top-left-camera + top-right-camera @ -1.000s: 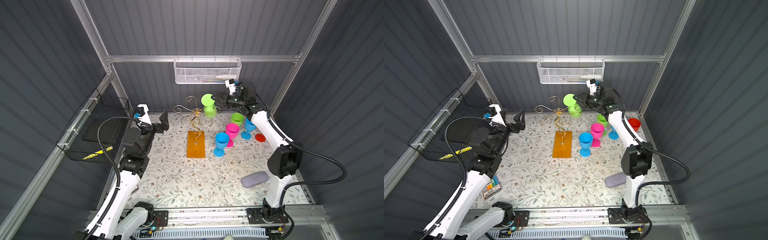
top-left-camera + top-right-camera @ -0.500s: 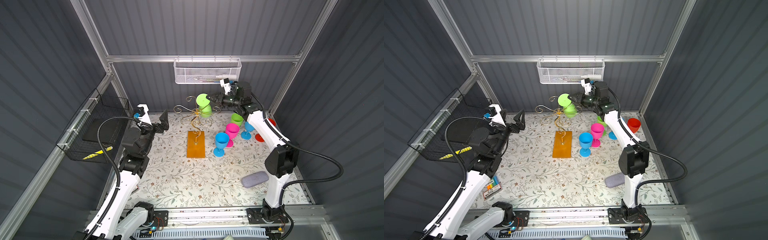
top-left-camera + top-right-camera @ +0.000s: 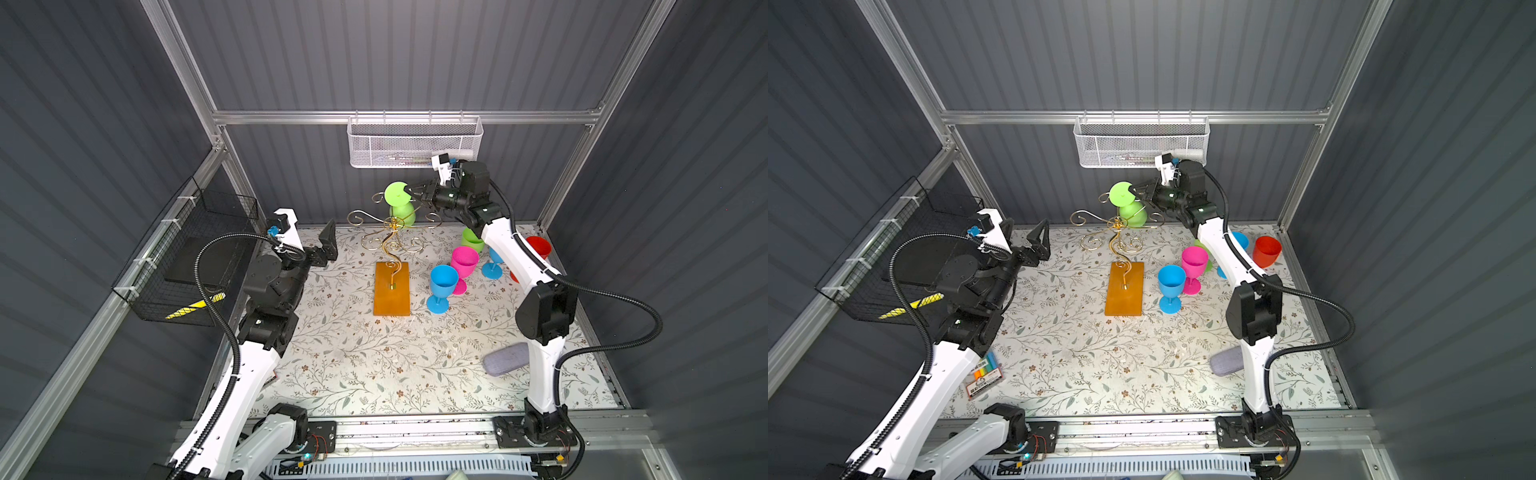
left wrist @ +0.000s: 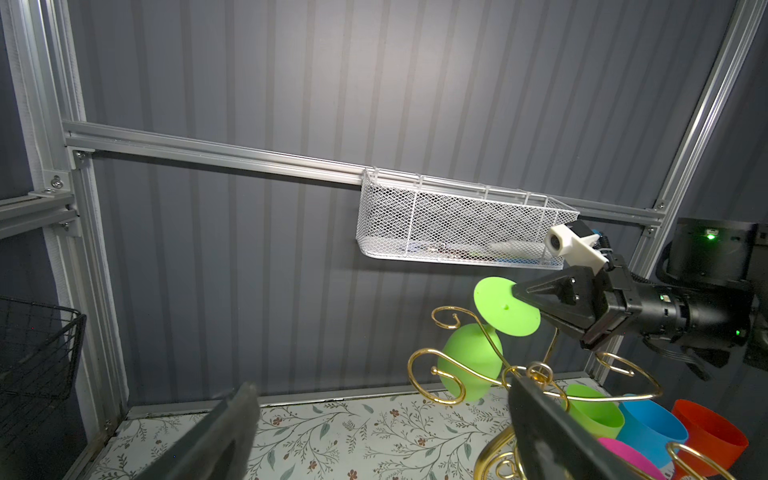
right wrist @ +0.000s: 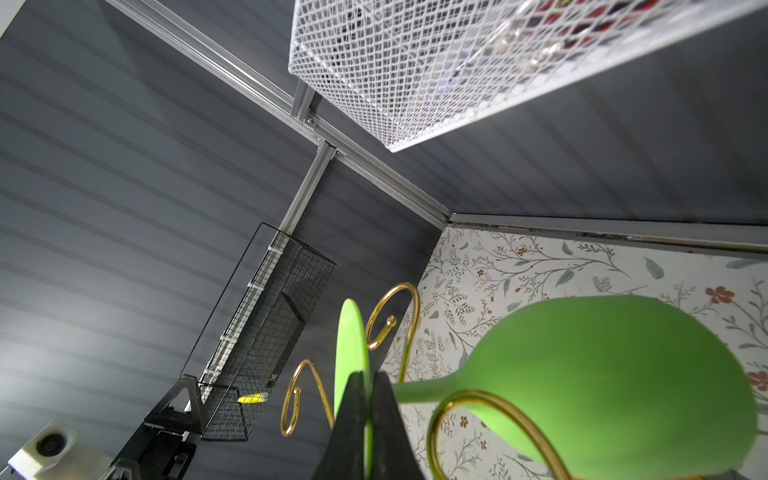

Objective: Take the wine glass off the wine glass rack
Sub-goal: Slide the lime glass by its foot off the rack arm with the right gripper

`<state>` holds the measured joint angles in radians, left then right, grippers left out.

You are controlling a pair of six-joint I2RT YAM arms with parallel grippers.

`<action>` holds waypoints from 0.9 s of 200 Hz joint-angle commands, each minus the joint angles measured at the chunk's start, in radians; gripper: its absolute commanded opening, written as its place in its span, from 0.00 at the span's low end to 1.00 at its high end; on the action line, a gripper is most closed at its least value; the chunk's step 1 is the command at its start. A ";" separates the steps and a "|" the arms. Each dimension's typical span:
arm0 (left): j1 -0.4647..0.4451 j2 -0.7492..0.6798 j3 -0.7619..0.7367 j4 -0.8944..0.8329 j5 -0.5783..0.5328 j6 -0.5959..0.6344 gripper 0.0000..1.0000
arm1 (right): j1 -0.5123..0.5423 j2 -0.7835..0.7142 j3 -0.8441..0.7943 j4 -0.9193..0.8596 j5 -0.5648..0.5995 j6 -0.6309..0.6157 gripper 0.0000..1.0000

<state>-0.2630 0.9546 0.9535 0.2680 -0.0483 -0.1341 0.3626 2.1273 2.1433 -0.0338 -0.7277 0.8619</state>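
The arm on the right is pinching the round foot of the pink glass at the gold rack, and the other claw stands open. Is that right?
Not quite: the wine glass is green, not pink. The right wrist view shows the right gripper shut on its foot at the wine glass rack. The left gripper does stand open.

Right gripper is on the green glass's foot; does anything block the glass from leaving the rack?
Yes. The right gripper pinches the green wine glass by its foot, but a scroll arm of the wine glass rack curls across its stem.
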 commanded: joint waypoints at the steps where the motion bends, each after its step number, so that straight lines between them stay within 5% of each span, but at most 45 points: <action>1: -0.001 -0.021 0.007 -0.001 0.007 0.006 0.95 | -0.002 0.012 0.039 0.087 0.028 0.025 0.00; 180: -0.002 -0.018 0.016 0.000 0.008 0.007 0.95 | -0.104 -0.119 -0.178 0.239 0.073 0.068 0.00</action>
<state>-0.2630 0.9463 0.9535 0.2615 -0.0486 -0.1337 0.2745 2.0632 1.9926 0.1326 -0.6609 0.9211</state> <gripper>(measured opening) 0.954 0.057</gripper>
